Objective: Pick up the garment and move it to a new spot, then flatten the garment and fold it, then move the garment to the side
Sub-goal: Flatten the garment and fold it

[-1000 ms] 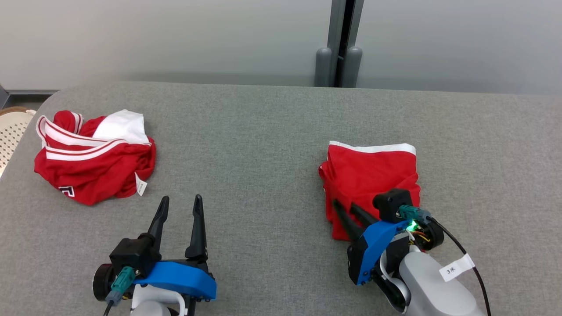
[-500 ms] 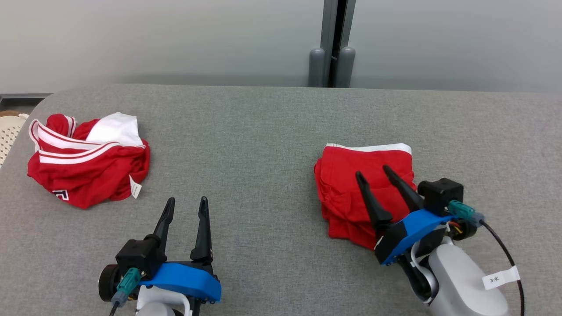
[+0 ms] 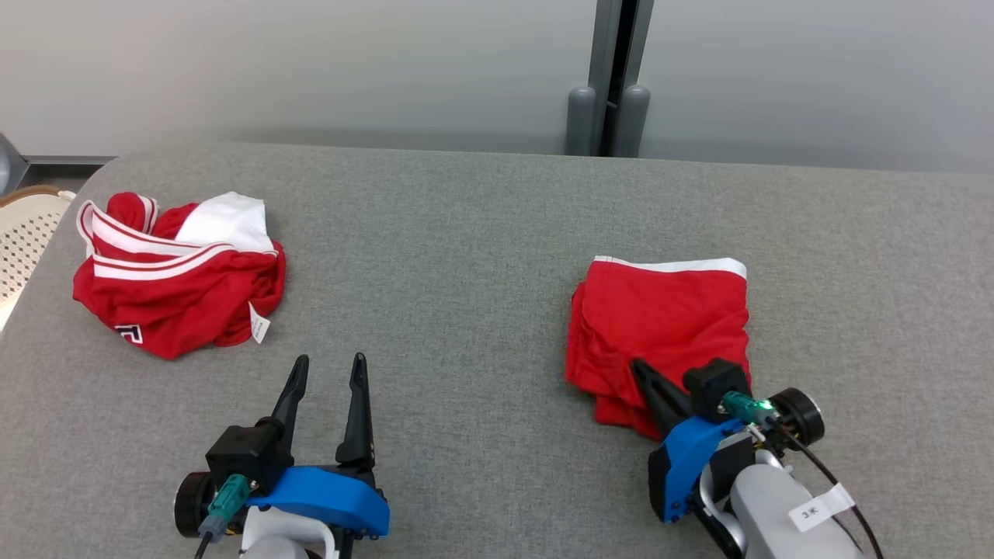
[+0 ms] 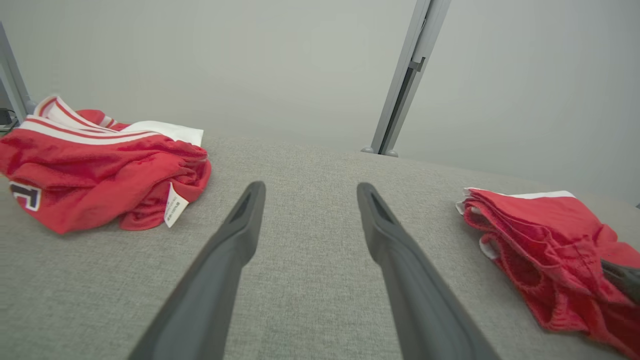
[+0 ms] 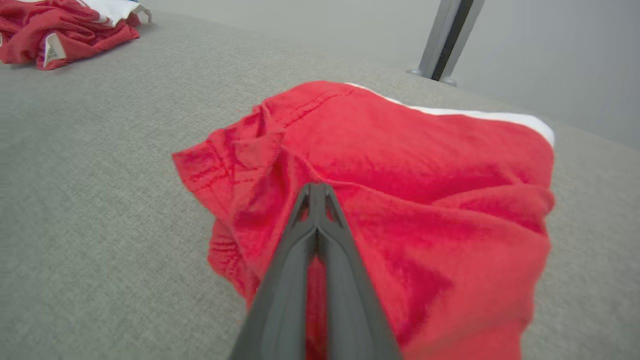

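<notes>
left gripper (image 3: 330,359): jaws wide, empty, sitting by the near edge of the table (image 3: 466,256), left of centre. Low risk. Just keep it out of the way if you drag leftward.
right gripper (image 5: 316,187): jaws closed flat together, tips nipping a pucker at the near-left corner of the folded garment (image 3: 668,310). You can't tell from here how many layers are caught.
grip risk: if it's only the top layer, any lift or drag peels that layer and your fold opens.
folded garment: right half of the table, roughly midway between near and far edges, white band along its far side. The near side is bunched. A one-corner pull will likely spin it and skew the stack.
surface: the grey covering looks grippy, so bottom layers may lag while the top slides. Stay low and slow.
crumpled garment (image 3: 175,287): by the left edge, well apart. Going far left risks merging the piles. Going right, watch for overhang at the right edge.
</notes>
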